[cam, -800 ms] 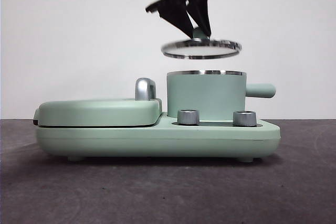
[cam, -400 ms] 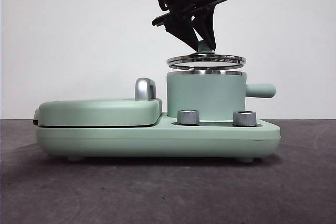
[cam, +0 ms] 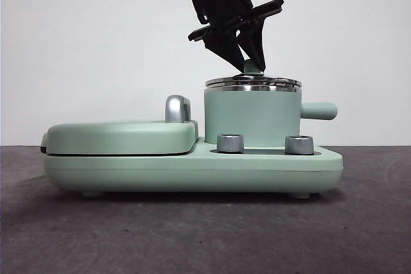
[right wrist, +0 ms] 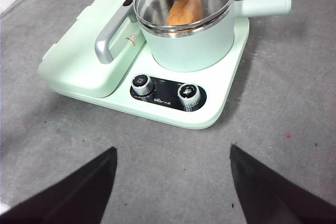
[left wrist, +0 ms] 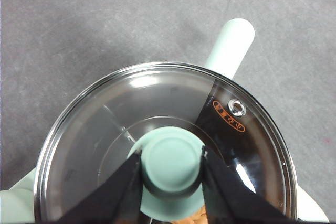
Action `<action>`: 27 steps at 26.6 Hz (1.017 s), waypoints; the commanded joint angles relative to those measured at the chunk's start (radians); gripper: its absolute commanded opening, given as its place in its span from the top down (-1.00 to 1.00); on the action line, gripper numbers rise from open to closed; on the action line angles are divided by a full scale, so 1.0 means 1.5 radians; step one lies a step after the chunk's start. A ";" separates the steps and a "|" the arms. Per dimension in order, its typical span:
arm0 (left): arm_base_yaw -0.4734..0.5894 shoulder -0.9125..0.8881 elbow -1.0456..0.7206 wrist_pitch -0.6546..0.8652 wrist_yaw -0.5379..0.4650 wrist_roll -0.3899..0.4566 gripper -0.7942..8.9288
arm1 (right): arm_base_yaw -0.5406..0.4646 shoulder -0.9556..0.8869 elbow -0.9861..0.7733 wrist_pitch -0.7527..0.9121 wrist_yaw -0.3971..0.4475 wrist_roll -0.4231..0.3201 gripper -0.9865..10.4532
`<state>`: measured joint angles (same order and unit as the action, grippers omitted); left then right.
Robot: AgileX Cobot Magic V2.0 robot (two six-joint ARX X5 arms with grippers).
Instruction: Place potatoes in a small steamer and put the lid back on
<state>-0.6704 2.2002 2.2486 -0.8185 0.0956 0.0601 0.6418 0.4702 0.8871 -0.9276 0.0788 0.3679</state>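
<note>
**A:** Where was the lid (cam: 253,82) at that point?

**B:** Centre of the front view, lying on the steel rim of the small steamer (cam: 252,119) and looking level. In the left wrist view its glass filled the lower half of the frame, with the mint knob (left wrist: 172,163) at bottom centre. The potato (right wrist: 185,10) was inside the pot, showing orange-brown through the glass near the top centre of the right wrist view.

**A:** And the tool?

**B:** The left gripper (left wrist: 172,174) had its two black jaws closed against either side of the knob, so it had hold of the lid. In the front view it came down from the top centre, tilted. The right gripper (right wrist: 173,182) waited well apart from the appliance, jaws spread wide and holding nothing.

**A:** How should the step have been finished well?

**B:** I judged the lid seated or nearly so, though the front view could not prove that its rim sat flush all round. The safe course was to spread the jaws only enough to clear the knob, then lift straight up. Because the gripper leaned, pulling away sideways risked dragging the lid off centre toward the side handle (cam: 319,110), at the right of the pot.

**A:** Anything nearby to mind?

**B:** The griddle cover (cam: 122,136) and its chrome handle (cam: 178,108) sat left of the pot, out of the way of a straight lift.
</note>
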 commanded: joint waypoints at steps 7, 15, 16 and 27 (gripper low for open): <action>-0.007 0.021 0.022 0.000 0.001 0.004 0.82 | 0.006 0.003 0.005 0.004 0.000 0.004 0.24; -0.007 0.034 0.022 -0.019 0.001 0.022 0.82 | 0.006 0.003 0.005 0.004 0.000 0.004 0.24; -0.007 0.034 0.022 -0.022 0.001 0.022 0.82 | 0.006 0.003 0.005 0.004 0.000 0.004 0.24; -0.003 0.024 0.025 -0.018 0.001 -0.036 -0.30 | 0.006 0.003 0.005 0.004 0.000 0.004 0.24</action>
<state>-0.6704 2.2135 2.2543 -0.8494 0.0963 0.0364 0.6418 0.4702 0.8871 -0.9276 0.0792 0.3679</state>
